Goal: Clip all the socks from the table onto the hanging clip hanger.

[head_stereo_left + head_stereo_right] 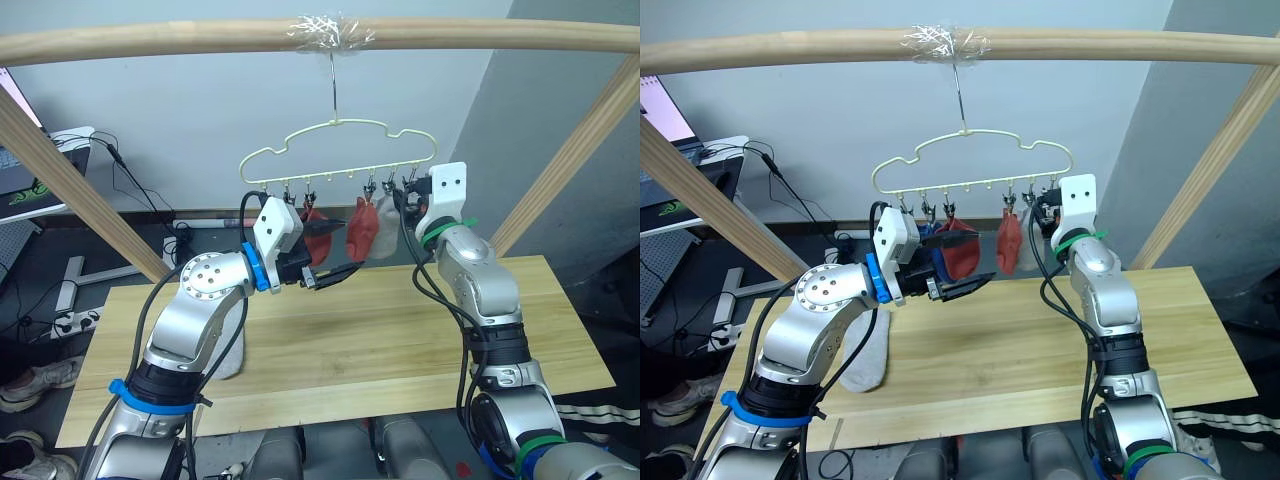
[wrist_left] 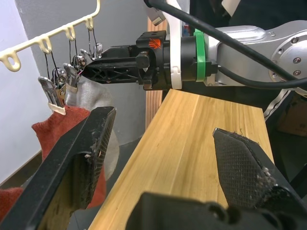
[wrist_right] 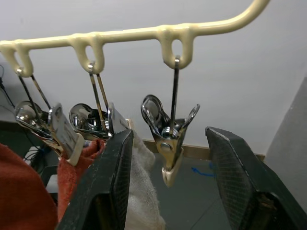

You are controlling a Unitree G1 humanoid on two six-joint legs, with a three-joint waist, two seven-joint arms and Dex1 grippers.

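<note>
Right wrist view: right hand [image 3: 165, 191] released, straddling empty end clip [image 3: 168, 139] of clip hanger [image 1: 335, 150] | left hand [image 2: 158, 158] released, empty | grey sock [image 1: 862, 365] on counter [image 1: 400, 340] | advice: squeeze the clip fully before feeding the cuff.

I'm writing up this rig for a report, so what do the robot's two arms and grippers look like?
Both arms are silver metal with black cables along them. The left arm wears blue bands, the right arm green ones. Each wrist carries a white block. The left gripper and right gripper have black, textured fingers.
</note>
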